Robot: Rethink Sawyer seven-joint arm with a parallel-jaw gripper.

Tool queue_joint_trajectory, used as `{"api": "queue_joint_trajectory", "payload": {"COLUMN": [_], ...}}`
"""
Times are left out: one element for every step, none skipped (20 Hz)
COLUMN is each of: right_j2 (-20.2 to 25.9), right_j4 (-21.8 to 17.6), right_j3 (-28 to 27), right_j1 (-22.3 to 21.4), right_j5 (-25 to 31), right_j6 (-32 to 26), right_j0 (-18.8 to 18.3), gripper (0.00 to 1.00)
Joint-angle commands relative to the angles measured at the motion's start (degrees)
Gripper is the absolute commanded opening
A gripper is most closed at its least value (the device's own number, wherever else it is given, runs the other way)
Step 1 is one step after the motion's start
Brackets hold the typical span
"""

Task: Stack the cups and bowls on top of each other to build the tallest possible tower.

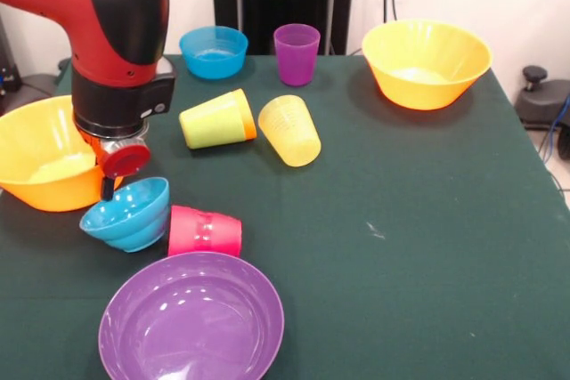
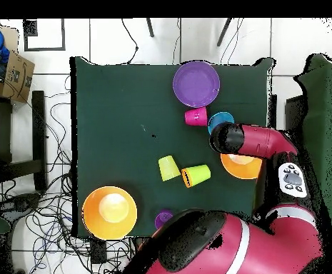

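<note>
My gripper [image 1: 108, 190] hangs at the table's left side, shut on the rim of the cyan bowl [image 1: 129, 215], which is tilted. In the overhead view the wrist hides the gripper and part of this bowl [image 2: 219, 119]. The red cup [image 1: 205, 231] lies on its side, touching the bowl. The purple bowl [image 1: 191, 318] sits in front. The lime green cup [image 1: 214, 120], with the orange cup's rim [image 1: 248, 115] showing at its mouth, and the yellow cup [image 1: 289, 130] lie on their sides mid-table. The purple cup [image 1: 297, 53] and the deeper blue bowl [image 1: 214, 51] stand at the back. No tower stands.
One large orange bowl [image 1: 40, 162] sits right behind my gripper at the left edge. The other orange bowl [image 1: 426, 61] sits at the back right. The green table [image 1: 419, 246] drops off at the right edge.
</note>
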Motion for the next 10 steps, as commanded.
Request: {"api": "queue_joint_trajectory", "payload": {"right_j2": [7.5, 7.5, 7.4, 7.3, 7.3, 7.3, 7.3, 7.2, 7.3, 7.3], "right_j4": [-2.4, -2.1, -1.8, -1.5, -1.2, -0.9, -0.7, -0.5, -0.2, 0.2], "right_j3": [1.6, 1.4, 1.3, 1.3, 1.2, 0.8, 0.6, 1.0, 0.8, 0.5], "right_j1": [1.0, 0.9, 0.9, 0.9, 0.9, 1.0, 1.0, 0.9, 1.0, 1.2], "right_j5": [2.9, 3.3, 3.4, 3.6, 3.7, 4.1, 4.2, 3.9, 4.0, 4.0], "right_j6": [-10.4, -9.9, -9.3, -8.7, -8.1, -7.7, -7.2, -6.3, -5.7, -5.1], "right_j0": [2.0, 2.3, 2.5, 2.8, 3.1, 3.3, 3.6, 4.2, 4.5, 4.7], "gripper": [0.00, 0.00, 0.00, 0.00, 0.00, 0.00, 0.00, 0.00, 0.00, 0.00]}}
